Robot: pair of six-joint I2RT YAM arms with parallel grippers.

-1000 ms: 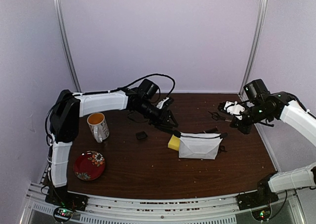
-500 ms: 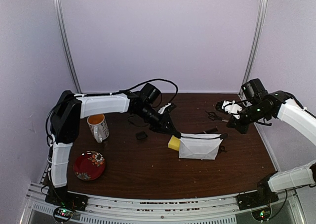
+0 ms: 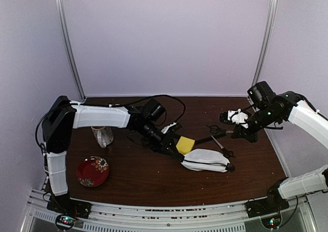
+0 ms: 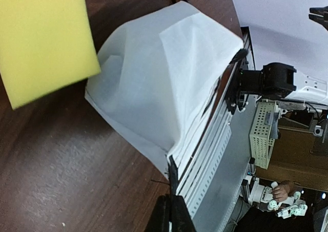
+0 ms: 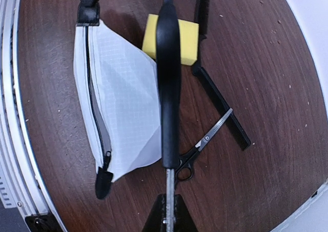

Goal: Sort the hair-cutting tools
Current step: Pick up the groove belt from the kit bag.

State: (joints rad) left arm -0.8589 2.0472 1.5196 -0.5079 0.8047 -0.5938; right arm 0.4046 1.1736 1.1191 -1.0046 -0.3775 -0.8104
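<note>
Two things have changed in the last second. The left tool [image 3: 178, 157] has gone from part-open to fully closed, and it now pinches the left end of the white pouch [image 3: 207, 159]. The left wrist view shows its fingers clamped on the pouch's corner by the zipper. The pouch has also shifted. It stood upright in front of the yellow sponge [image 3: 184, 145] and now lies flatter and nearer the front of the desk [image 3: 138, 183], dragged there by the left arm.

That probably helps the sort: with the pouch held at one end, its zipper side faces the right arm, ready to take tools.

The right tool [image 5: 166, 211] remains tightly closed on the blades of a pair of black-handled scissors [image 5: 169, 88]. It holds the scissors above the desk, pointing across the pouch's edge and the sponge.

These scissors are seen edge-on, with black finger loops and metal blades at the grip. Beneath them on the desk lie the other, silver-bladed, toothed scissors [image 5: 202, 145], just right of the pouch. A comb [image 5: 223, 109] lies diagonally beside them, and a second comb [image 5: 203, 17] lies against the sponge's far side.
</note>
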